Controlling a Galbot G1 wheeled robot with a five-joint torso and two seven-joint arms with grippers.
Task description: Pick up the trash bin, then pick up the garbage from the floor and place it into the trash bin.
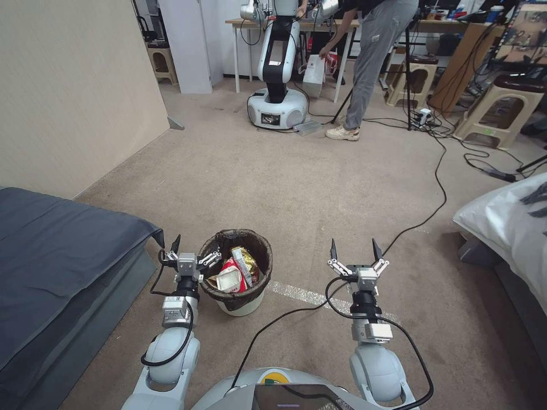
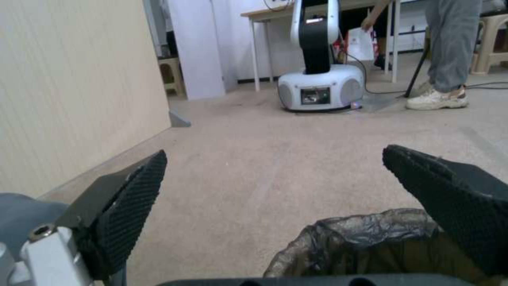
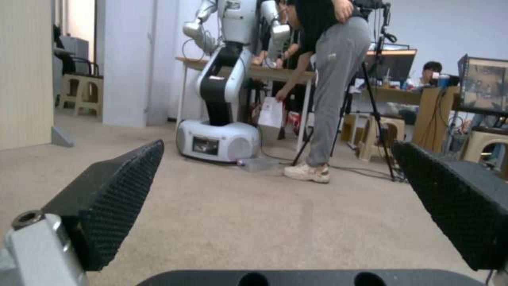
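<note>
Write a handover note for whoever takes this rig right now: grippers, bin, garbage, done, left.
Left gripper: open, empty, beside the trash bin, one finger over its bagged rim.
Right gripper: open, empty, above bare carpet.
Bin stands on the floor next to the dark bed edge.
Done: wrappers already lie inside the bin.
Left: bin is not gripped; no loose garbage visible on the carpet in view, so check around.
</note>
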